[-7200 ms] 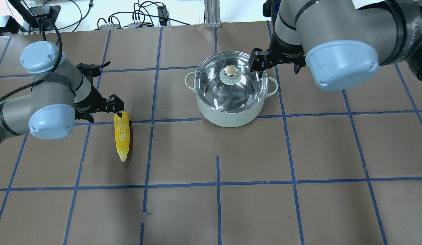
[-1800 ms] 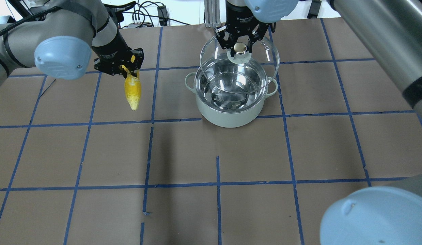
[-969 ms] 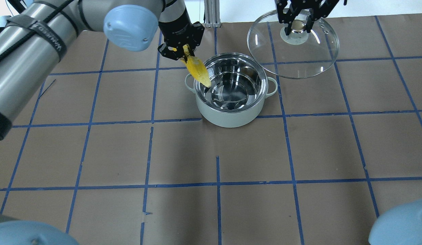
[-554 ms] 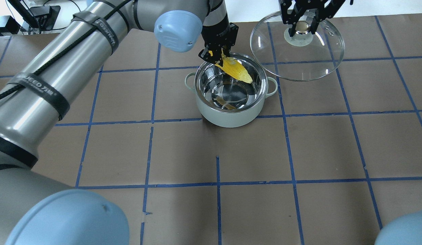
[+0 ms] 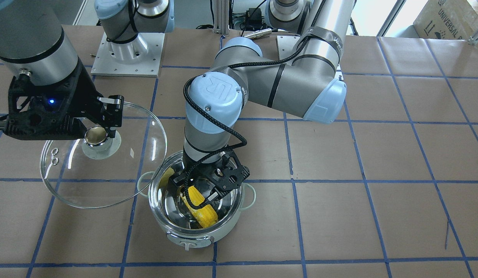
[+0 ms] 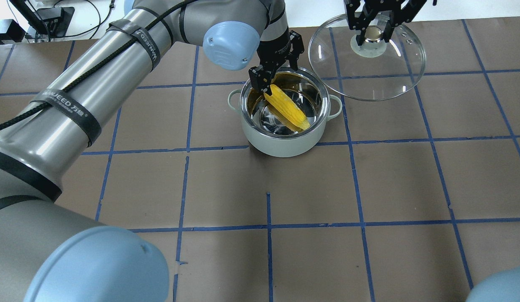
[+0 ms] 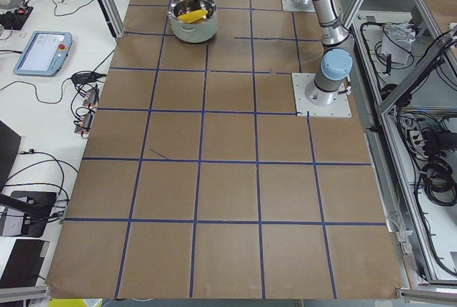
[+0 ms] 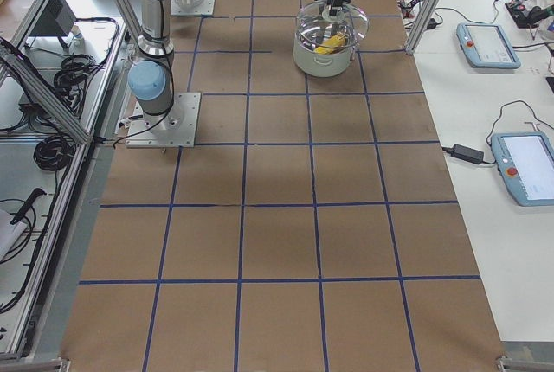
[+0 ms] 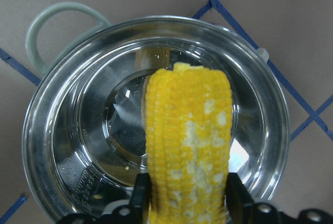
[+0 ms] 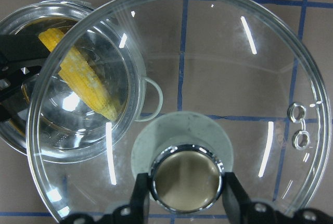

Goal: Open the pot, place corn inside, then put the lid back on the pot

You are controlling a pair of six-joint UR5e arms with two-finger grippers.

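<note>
The pale mint pot (image 6: 285,147) stands open on the table; it also shows in the front view (image 5: 192,238). My left gripper (image 6: 269,83) reaches into it and is letting go of the thick end of the yellow corn (image 6: 287,108). The corn slants down inside the steel bowl with its tip toward the near right wall. The left wrist view shows the corn (image 9: 187,130) between both fingers above the pot's rim (image 9: 49,114). My right gripper (image 6: 372,37) is shut on the knob (image 10: 186,178) of the glass lid (image 6: 369,71), held in the air behind and right of the pot.
The brown paper table (image 6: 268,188) has a blue tape grid. The two arm base plates (image 5: 127,54) are at the robot's side. Cables and boxes (image 6: 171,25) lie beyond the far edge. The lid (image 5: 107,181) overhangs one side of the pot.
My left gripper has moved up and across to the pot, and the corn now slants into the bowl. The right gripper has lifted the lid off the pot and holds it to one side.
</note>
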